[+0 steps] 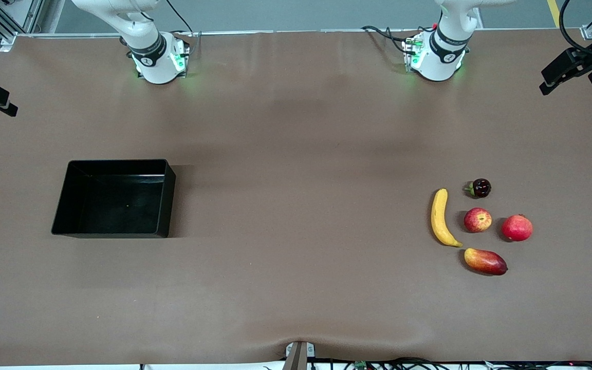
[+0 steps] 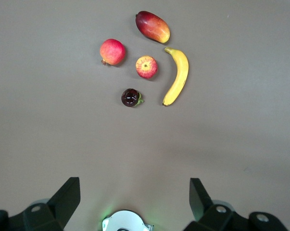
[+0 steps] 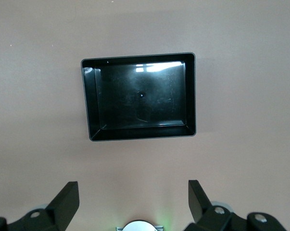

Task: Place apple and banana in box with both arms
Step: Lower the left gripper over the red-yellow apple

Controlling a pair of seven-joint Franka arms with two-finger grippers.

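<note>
The shallow black plastic box (image 1: 116, 198) sat empty toward the right arm's end of the brown table (image 1: 296, 154), the fruit well apart at the left arm's end. There the long yellow banana (image 1: 441, 218) lay just beside the small red-yellow apple (image 1: 477, 220). The right gripper (image 3: 133, 202) hung over the box, the left gripper (image 2: 135, 199) over the fruit, each spread wide and empty, seemingly waiting.

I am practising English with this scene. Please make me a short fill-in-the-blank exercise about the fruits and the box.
1. The black box holds ____ fruit.
2. The apple lies between the pomegranate and the ____.
3. The fruit nearest the front camera is the ____.
4. Both claws, left claw and right claw, are ____.

Missing words: no; banana; mango; open
</note>
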